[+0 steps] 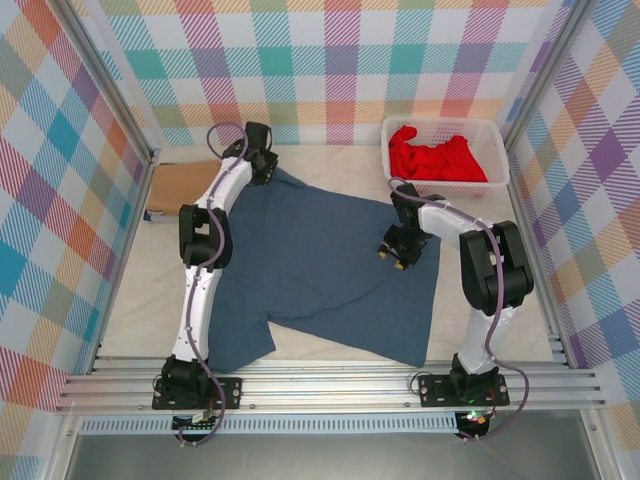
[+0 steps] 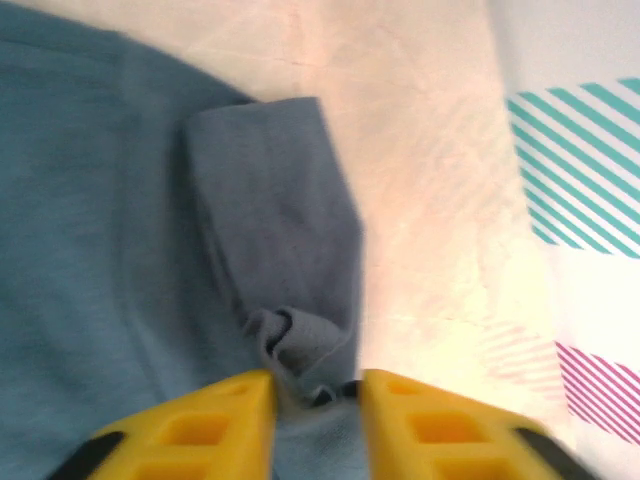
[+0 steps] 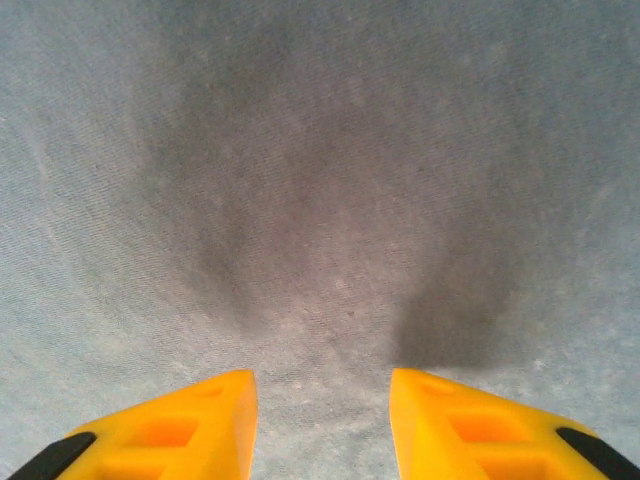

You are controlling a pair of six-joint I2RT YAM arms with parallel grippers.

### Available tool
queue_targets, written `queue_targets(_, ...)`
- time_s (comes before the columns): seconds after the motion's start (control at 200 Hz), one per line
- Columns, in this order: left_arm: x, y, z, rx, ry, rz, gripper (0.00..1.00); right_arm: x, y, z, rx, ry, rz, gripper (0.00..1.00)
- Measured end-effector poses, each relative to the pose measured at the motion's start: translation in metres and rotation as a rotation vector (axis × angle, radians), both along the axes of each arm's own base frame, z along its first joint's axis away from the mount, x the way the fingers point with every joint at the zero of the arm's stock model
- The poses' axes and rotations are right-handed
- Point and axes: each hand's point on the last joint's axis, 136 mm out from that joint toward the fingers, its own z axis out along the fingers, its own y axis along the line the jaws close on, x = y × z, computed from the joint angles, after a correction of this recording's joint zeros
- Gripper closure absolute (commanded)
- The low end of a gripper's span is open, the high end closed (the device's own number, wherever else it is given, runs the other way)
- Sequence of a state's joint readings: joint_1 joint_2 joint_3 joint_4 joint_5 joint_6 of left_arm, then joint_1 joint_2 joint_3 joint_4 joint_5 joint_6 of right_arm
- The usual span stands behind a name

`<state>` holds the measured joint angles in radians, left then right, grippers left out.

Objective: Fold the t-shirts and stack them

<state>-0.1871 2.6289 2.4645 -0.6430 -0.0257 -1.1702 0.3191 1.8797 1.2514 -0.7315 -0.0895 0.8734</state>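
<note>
Part open at the blue shirt's (image 1: 310, 270) sleeve edge, the left gripper (image 2: 315, 385) is sitting beside bare table (image 2: 430, 200); the right gripper (image 3: 322, 385) is hanging, fingers apart.

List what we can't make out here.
- Tan shirt, top view: left arm covers its right side; folded or not unclear.
- Red shirt, top view: crumpled in the basket; shape untraceable.
- Left gripper, left wrist view: blurred, fingers cut by the bottom edge; grip on blue shirt unclear.
- Right gripper, right wrist view: open; touching the shirt or not unclear.
</note>
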Motion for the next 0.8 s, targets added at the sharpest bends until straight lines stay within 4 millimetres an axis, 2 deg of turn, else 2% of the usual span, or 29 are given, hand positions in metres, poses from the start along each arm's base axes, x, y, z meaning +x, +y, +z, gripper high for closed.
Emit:
queue_targets(0.08, 0.012, -0.006, -0.001, -0.023, -0.031, -0.009, 0.71, 0.0, 0.001, 0.0, 0.003, -0.002, 0.0, 0.61)
queue_targets(0.17, 0.018, -0.01, -0.013, -0.042, -0.03, -0.014, 0.68, 0.001, 0.001, 0.0, 0.003, -0.002, 0.0, 0.61)
queue_targets(0.245, 0.018, -0.013, -0.024, -0.057, -0.016, -0.02, 0.76, 0.001, 0.001, 0.0, 0.003, -0.002, 0.0, 0.61)
queue_targets(0.43, 0.029, -0.025, -0.025, -0.126, -0.058, -0.036, 0.98, 0.001, 0.001, 0.001, 0.004, -0.005, 0.0, 0.62)
queue_targets(0.55, 0.041, -0.037, -0.025, -0.171, -0.117, -0.074, 1.0, 0.001, 0.001, 0.001, 0.004, -0.005, 0.0, 0.63)
queue_targets(0.665, 0.056, -0.051, -0.018, -0.21, -0.205, -0.121, 0.8, 0.0, -0.002, -0.001, 0.003, -0.002, -0.008, 0.64)
queue_targets(0.755, 0.062, -0.058, -0.008, -0.211, -0.258, -0.163, 0.5, -0.003, -0.007, -0.003, 0.0, 0.006, -0.018, 0.63)
queue_targets(0.8, 0.063, -0.059, -0.001, -0.176, -0.286, -0.203, 0.42, -0.004, -0.011, -0.001, -0.001, 0.004, -0.026, 0.62)
